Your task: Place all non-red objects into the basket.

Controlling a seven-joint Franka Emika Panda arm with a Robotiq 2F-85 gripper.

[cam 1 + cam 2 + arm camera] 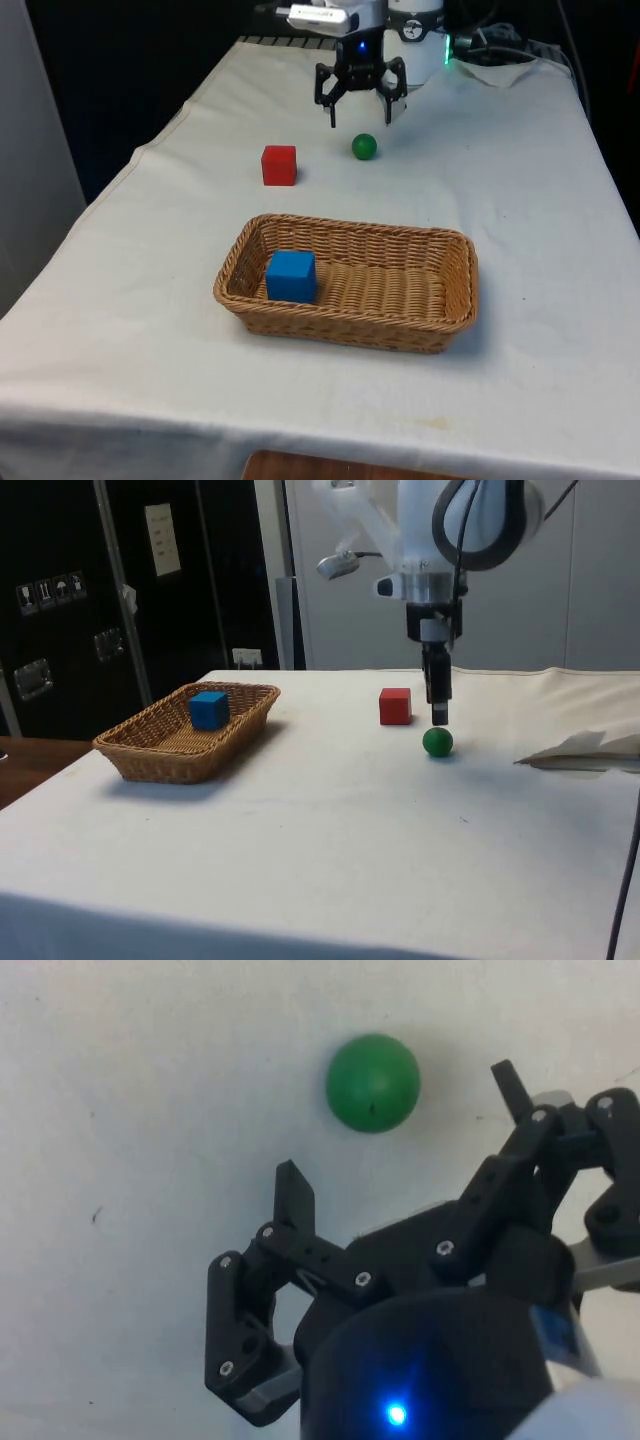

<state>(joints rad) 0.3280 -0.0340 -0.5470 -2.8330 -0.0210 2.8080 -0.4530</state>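
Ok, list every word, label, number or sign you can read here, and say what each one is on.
None can be read.
Pale notice on the dark cabinets: text too small to read.
Small symbol stickers on the cabinets: pictograms, too blurred to read.
Blue cube, red cube, green ball, basket: no markings visible.

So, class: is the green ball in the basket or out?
Out. The green ball lies on the cloth beyond the basket, beneath the open fingers.

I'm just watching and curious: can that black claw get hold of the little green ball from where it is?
Probably yes. The gripper hangs open just above and slightly behind the green ball, with bare cloth around the ball. The red cube sits well apart.
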